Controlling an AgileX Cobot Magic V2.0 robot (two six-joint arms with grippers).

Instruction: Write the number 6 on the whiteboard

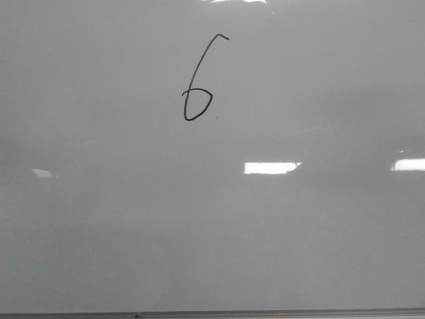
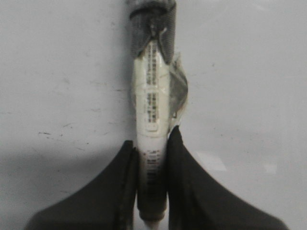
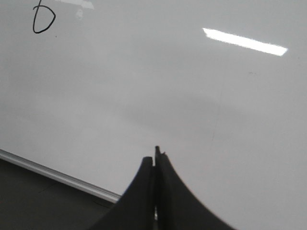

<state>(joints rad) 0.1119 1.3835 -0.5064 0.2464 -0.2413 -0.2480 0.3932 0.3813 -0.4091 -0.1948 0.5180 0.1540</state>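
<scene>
The whiteboard (image 1: pixel 212 219) fills the front view, glossy grey-white with bright light reflections. The number 6 (image 1: pixel 197 83) is drawn on it in thin black line, upper middle, with a hook above and a closed loop below. Its loop also shows in the right wrist view (image 3: pixel 43 19). My left gripper (image 2: pixel 152 143) is shut on a white marker (image 2: pixel 151 110) with a dark cap end, held over the board (image 2: pixel 249 72). My right gripper (image 3: pixel 155 155) is shut and empty, above the board (image 3: pixel 192 96) near its frame edge. Neither gripper shows in the front view.
The board's thin grey frame edge (image 1: pixel 212 314) runs along the bottom of the front view and shows in the right wrist view (image 3: pixel 53 173), with a dark surface (image 3: pixel 29 201) beyond it. A tiny dark speck (image 1: pixel 216 119) lies beside the 6.
</scene>
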